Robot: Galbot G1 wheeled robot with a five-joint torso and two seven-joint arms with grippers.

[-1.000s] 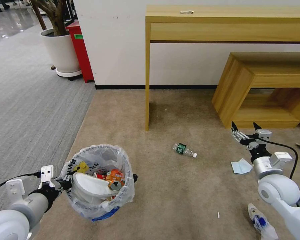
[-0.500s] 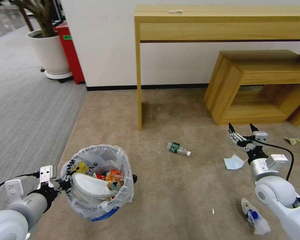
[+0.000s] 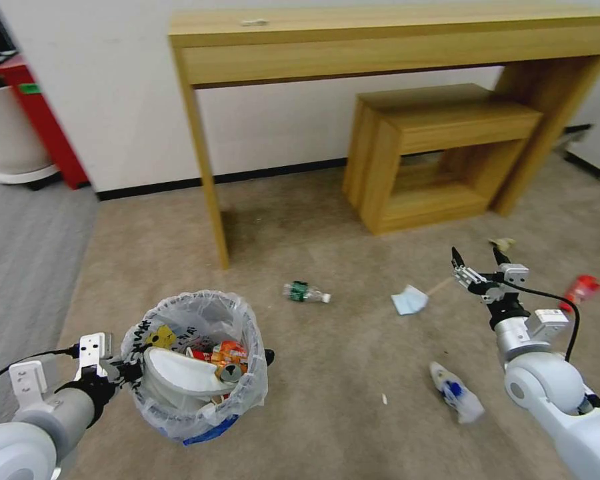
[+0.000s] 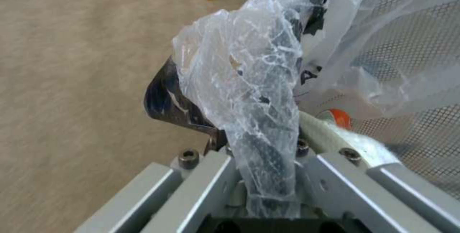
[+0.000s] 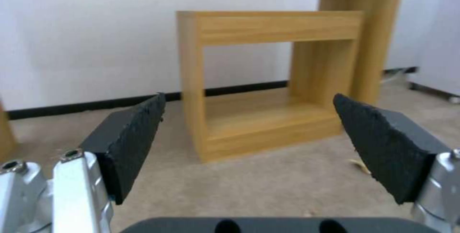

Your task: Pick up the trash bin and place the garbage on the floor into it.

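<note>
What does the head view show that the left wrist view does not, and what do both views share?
Head view alone: the right gripper, open and empty above the floor, and the garbage still lying there: a green-label bottle, a blue mask, a red packet and a blue-white plastic wrapper, plus the wooden table.

Left wrist view alone: the close detail of the grip, with fingers closed over the rim and the crinkled plastic bag.

Both: the trash bin, held by the left gripper, with a white slipper inside, and beige carpet.
</note>
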